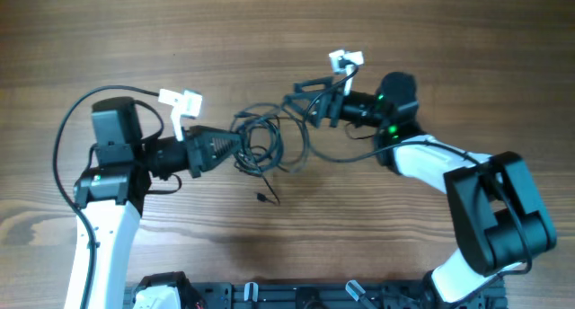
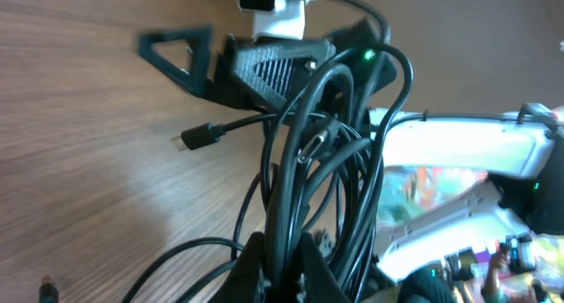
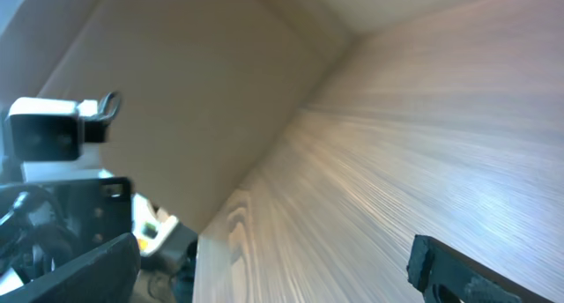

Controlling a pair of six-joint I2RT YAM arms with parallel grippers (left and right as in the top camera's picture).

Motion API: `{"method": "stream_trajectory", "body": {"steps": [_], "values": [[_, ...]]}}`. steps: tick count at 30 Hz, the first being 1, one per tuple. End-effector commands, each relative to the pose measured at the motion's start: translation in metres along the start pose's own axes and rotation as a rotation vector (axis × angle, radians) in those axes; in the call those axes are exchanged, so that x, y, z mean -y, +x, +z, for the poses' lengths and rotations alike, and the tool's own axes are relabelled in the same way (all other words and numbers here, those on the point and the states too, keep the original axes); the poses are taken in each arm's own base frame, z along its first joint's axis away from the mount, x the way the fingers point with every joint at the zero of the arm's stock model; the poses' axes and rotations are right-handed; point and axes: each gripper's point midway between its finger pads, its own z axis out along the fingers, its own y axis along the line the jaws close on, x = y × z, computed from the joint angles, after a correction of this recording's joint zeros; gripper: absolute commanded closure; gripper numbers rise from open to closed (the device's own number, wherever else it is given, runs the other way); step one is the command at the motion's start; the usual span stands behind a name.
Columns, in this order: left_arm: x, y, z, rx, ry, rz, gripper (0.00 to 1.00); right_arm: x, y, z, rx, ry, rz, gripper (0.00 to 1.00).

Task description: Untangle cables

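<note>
Your left gripper [image 2: 282,272] is clamped shut on the cables [image 1: 265,143], with the strands pinched between its two fingers [image 2: 256,266] right at the tips. From that pinch the cables fan out ahead of the left gripper as a loose knot of overlapping loops, and in the left wrist view they rise straight up from the fingers in a thick sheaf. One plug [image 2: 198,137] sticks out sideways from the sheaf, well ahead of the left fingertips and just short of your right gripper [image 1: 304,101]. Another thin strand trails off to one side of the left gripper and ends in a small plug end [image 1: 262,198] hanging in the air above the table [image 1: 90,39]. Your right gripper faces the left one from the far side of the knot, jaws spread wide apart. The right wrist view shows only bare wood between its fingers, so it grips nothing. The outermost loops lie close beside the right fingers; you cannot tell from these views whether they touch. One long cable runs back from the right wrist camera beside the right arm.
</note>
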Motion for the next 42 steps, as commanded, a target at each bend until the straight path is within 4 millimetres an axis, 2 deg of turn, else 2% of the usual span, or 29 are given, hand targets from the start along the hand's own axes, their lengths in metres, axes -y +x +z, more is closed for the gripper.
{"method": "stream_trajectory", "body": {"steps": [1, 4, 6, 8, 9, 11, 14, 16, 18, 20, 23, 28, 30, 32, 37, 42], "values": [[-0.002, -0.011, -0.011, 0.044, 0.005, -0.062, 0.96, 0.009, -0.023, -0.033, 0.028, 0.061, 0.034, 0.01], [-0.002, -0.012, -0.012, 0.049, 0.003, -0.051, 0.96, 0.013, -0.033, -0.056, 0.048, 0.156, 0.045, 0.00], [-0.002, -0.013, -0.012, 0.051, 0.003, -0.045, 0.96, 0.008, -0.044, -0.072, 0.066, 0.262, 0.046, 0.01], [-0.002, -0.013, -0.012, 0.051, 0.003, -0.045, 0.96, 0.006, -0.054, -0.090, 0.079, 0.436, 0.019, 0.00], [-0.002, -0.013, -0.012, 0.051, 0.003, -0.045, 0.96, 0.004, -0.060, -0.107, 0.084, 0.575, 0.011, 0.01], [-0.002, -0.013, -0.012, 0.051, 0.003, -0.045, 0.96, -0.016, -0.069, -0.130, 0.087, 0.705, -0.007, 0.00], [-0.002, -0.013, -0.012, 0.050, 0.004, -0.045, 0.96, -0.075, -0.076, -0.132, 0.088, 0.600, -0.122, 0.00], [-0.001, -0.012, -0.011, 0.049, 0.004, -0.046, 0.96, -0.109, -0.070, -0.122, 0.059, 0.450, -0.161, 0.00], [-0.001, -0.012, -0.011, 0.049, 0.004, -0.046, 0.96, -0.142, -0.055, -0.105, -0.017, 0.260, -0.180, 0.00], [-0.001, -0.012, -0.011, 0.049, 0.005, -0.048, 0.96, -0.157, -0.041, -0.090, -0.078, 0.158, -0.157, 0.10], [-0.001, -0.012, -0.011, 0.049, 0.004, -0.049, 0.96, -0.160, -0.022, -0.063, -0.152, 0.105, -0.029, 0.15], [-0.001, -0.012, -0.011, 0.048, 0.004, -0.050, 0.96, -0.169, 0.002, -0.019, -0.243, 0.011, 0.029, 0.17], [-0.002, -0.011, -0.011, 0.046, 0.004, -0.056, 0.96, -0.164, 0.006, -0.004, -0.247, 0.011, 0.067, 0.22], [-0.002, -0.011, -0.011, 0.045, 0.005, -0.059, 0.96, -0.156, 0.009, 0.010, -0.249, 0.020, 0.112, 0.23], [0.004, -0.006, -0.004, 0.017, 0.024, -0.047, 0.96, -0.152, 0.004, 0.036, -0.227, -0.042, 0.136, 0.23], [0.014, 0.007, 0.013, -0.049, 0.043, 0.000, 0.96, -0.169, -0.026, 0.045, -0.120, -0.153, 0.049, 0.24]]}}
